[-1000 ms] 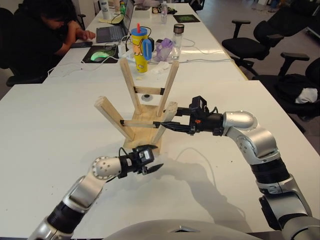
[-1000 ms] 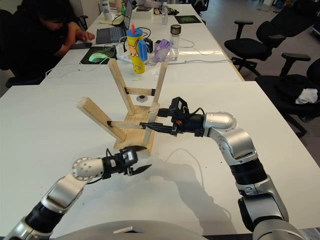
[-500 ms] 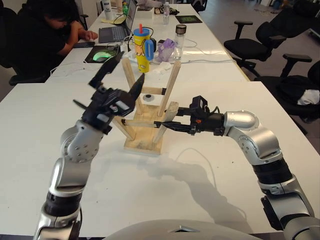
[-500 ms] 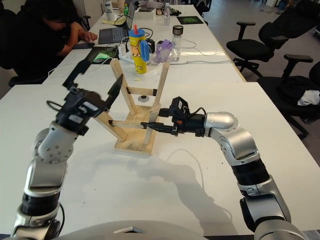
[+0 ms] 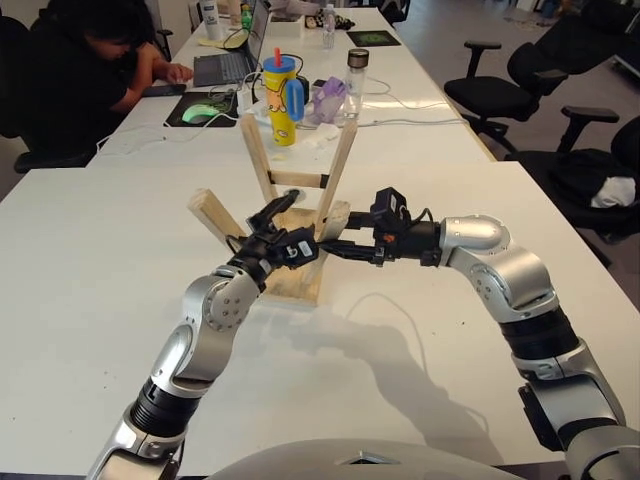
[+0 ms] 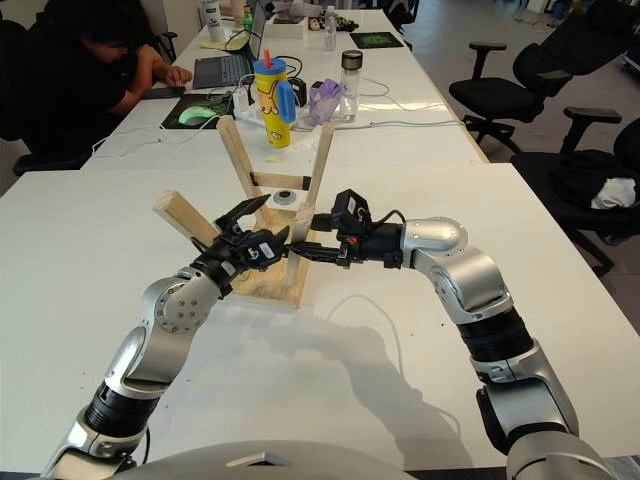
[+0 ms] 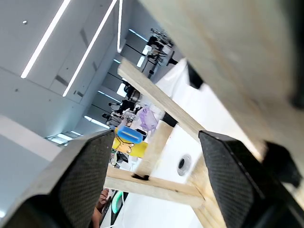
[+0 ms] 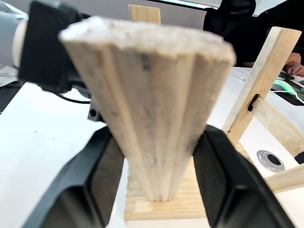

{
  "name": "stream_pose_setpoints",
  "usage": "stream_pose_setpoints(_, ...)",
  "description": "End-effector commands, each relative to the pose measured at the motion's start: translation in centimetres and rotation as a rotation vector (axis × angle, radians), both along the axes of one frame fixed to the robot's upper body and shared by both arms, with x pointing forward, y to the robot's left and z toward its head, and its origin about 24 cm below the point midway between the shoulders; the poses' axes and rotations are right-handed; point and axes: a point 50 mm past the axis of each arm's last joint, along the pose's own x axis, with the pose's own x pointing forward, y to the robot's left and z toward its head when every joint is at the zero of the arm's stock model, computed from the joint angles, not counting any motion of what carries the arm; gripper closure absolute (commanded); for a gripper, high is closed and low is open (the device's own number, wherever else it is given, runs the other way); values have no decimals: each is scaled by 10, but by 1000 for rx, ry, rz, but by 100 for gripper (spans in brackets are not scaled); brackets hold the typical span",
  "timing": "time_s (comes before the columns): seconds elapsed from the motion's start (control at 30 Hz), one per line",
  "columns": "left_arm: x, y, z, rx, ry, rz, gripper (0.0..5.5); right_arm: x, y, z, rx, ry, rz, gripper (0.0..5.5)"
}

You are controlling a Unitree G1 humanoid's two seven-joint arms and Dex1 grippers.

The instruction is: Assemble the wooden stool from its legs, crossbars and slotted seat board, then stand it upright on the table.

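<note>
In the head view, the wooden stool [image 5: 262,165] is seen inverted at mid-desk [image 5: 420,380], with the slotted seat board [image 5: 290,290] laid flat and the legs splayed upward, presumably so the joints can be reached from above. The near leg [image 5: 336,218] at 3 o'clock is clenched by the right gripper [image 5: 328,248], probably to steady the frame. The left gripper [image 5: 288,228], entering from 7 o'clock, is held part open among the legs, below the rear crossbar [image 5: 298,181].

In the left wrist view, pale square-cut timber with dark joint slots is framed between the parted fingers [image 7: 90,175]; nothing is grasped.

In the right wrist view, the leg's rough, grooved end grain is pinched between dark fingers [image 8: 223,175].
</note>
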Motion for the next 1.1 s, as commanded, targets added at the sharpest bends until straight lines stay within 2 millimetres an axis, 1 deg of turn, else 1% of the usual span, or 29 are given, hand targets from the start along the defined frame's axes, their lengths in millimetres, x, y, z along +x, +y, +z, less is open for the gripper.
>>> stream_pose_setpoints(0.03, -15, 12, 34, -137, -199, 65, 219, -7, 4, -52, -162, 209, 39, 346)
stream_pose_setpoints(0.13, -16, 23, 44, -168, -270, 114, 219, -5, 5, -52, -161, 203, 35, 346)
stream_pose_setpoints(0.17, -15, 25, 40, -147, -256, 125, 219, -5, 5, -53, -160, 203, 32, 346)
stream_pose_setpoints(0.23, -11, 23, 13, -54, -111, 111, 219, -6, 4, -54, -159, 203, 27, 346)
stream_pose_setpoints(0.27, -10, 21, -8, 34, 1, 93, 219, -6, 4, -54, -158, 204, 23, 346)
stream_pose_setpoints(0.3, -10, 20, -25, 78, 88, 72, 219, -6, 3, -55, -159, 205, 18, 346)
stream_pose_setpoints(0.33, -10, 19, -35, 104, 140, 53, 219, -8, 2, -56, -161, 207, 10, 346)
stream_pose_setpoints(0.43, -10, 19, -75, 328, 395, -13, 219, -9, -4, -59, -172, 210, -19, 346)
stream_pose_setpoints(0.47, -10, 20, -82, 365, 432, -29, 219, -10, -5, -59, -167, 212, -30, 346)
stream_pose_setpoints(0.5, -10, 20, -81, 347, 428, -29, 219, -10, -5, -59, -166, 211, -31, 346)
stream_pose_setpoints(0.53, -8, 18, -73, 309, 389, -24, 219, -10, -5, -59, -167, 210, -32, 346)
stream_pose_setpoints(0.57, -3, 14, -60, 232, 320, -16, 219, -9, -5, -59, -165, 207, -35, 346)
stream_pose_setpoints(0.63, 6, 5, -15, -38, 113, -20, 219, -8, -6, -58, -159, 199, -48, 346)
stream_pose_setpoints(0.67, 6, 7, 11, -165, -19, -17, 219, -7, -7, -57, -148, 186, -61, 346)
stream_pose_setpoints(0.7, 2, 10, 32, -302, -122, -38, 219, -6, -7, -56, -131, 167, -73, 346)
stream_pose_setpoints(0.73, -4, 17, 47, -390, -212, -45, 219, -4, -7, -53, -109, 129, -78, 346)
stream_pose_setpoints(0.77, -10, 24, 55, -475, -261, -58, 219, -2, -7, -48, -80, 70, -96, 346)
stream_pose_setpoints(0.83, -14, 37, 60, -570, -288, -35, 219, 1, -8, -39, -18, -4, -115, 346)
stream_pose_setpoints(0.87, -12, 45, 60, -607, -290, -9, 219, 4, -9, -32, 19, -55, -138, 346)
stream_pose_setpoints(0.93, -7, 56, 64, -653, -304, 38, 219, 7, -14, -20, 100, -86, -169, 346)
stream_pose_setpoints(0.97, -4, 63, 68, -681, -319, 65, 219, 8, -16, -15, 140, -92, -181, 308)
stream_pose_setpoints(1.0, -1, 69, 72, -697, -336, 91, 219, 10, -17, -11, 166, -108, -191, 299)
stream_pose_setpoints(1.03, 1, 73, 76, -707, -353, 109, 219, 11, -18, -8, 180, -121, -196, 279)
stream_pose_setpoints(1.07, 3, 82, 82, -730, -372, 144, 219, 11, -18, -5, 197, -132, -198, 257)
stream_pose_setpoints(1.1, 5, 92, 85, -754, -381, 191, 219, 11, -18, -2, 205, -151, -200, 248)
